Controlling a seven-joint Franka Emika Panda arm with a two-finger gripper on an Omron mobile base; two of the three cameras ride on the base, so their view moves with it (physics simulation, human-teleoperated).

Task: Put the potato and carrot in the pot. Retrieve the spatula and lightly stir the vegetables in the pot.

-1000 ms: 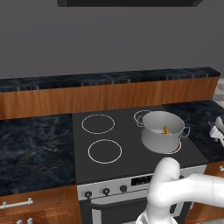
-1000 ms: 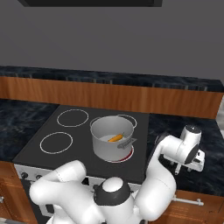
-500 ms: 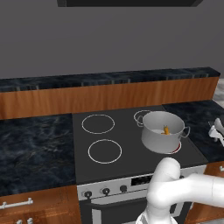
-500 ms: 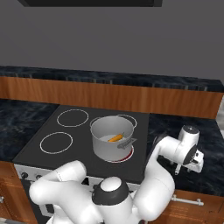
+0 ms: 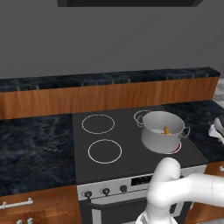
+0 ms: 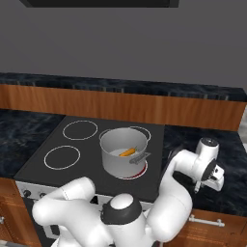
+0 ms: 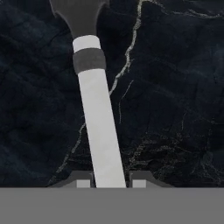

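The silver-grey pot stands on the stove's front right burner. A slim orange carrot lies inside it. I cannot make out the potato. The spatula lies flat on the dark marble counter right of the stove, with a white handle, a grey collar and a dark blade at the far end. My gripper points down over that counter. Its two fingertips press on either side of the white handle, shut on it.
The black stove top has three other ringed burners. Dark marble counter runs on both sides, with a wooden backsplash behind. My own white arm bends low in front of the stove.
The jaws have closed from wide open onto the spatula's handle. The hand sank slightly toward the right counter. Pot and carrot have not moved.
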